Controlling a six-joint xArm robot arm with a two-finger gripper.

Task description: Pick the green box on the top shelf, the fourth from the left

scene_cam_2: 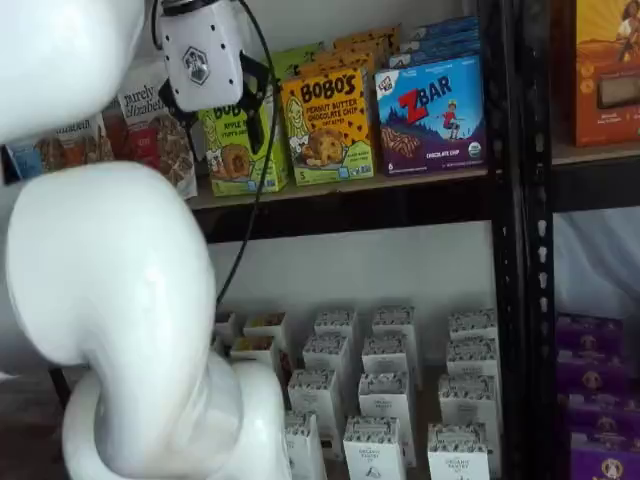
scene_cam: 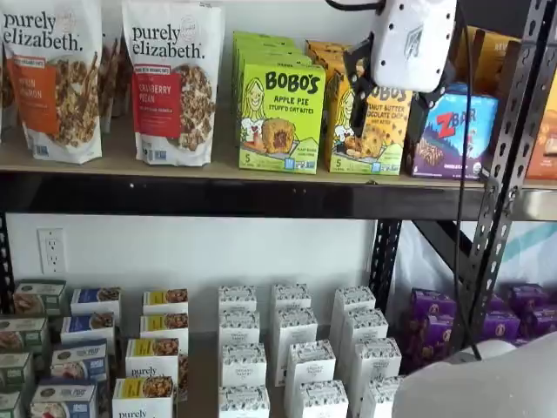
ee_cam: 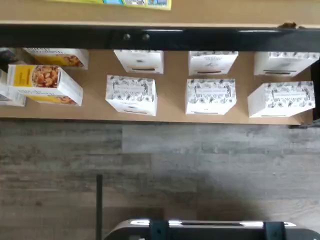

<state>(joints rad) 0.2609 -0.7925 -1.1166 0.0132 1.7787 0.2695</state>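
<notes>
Shelf view first: my hand hangs at the upper right of the frame, white body up top, its black fingers spread wide with nothing between them, in front of the yellow-orange Bobo's box. The green box stands upright on the top shelf, just left of centre in the upper part of the frame, touching or almost touching that yellow-orange neighbour, with the cranberry pouch near on its other side. More green cartons line up behind it. In the other shelf view my hand's white body covers the upper part of the green box.

I judge the carton light and fairly stiff, thin card that could dent under a hard squeeze, with a smooth printed skin that may slip. I would take it across its two narrow side walls, above the middle. The tight gap beside the yellow-orange box is the awkward spot for a finger.
</notes>
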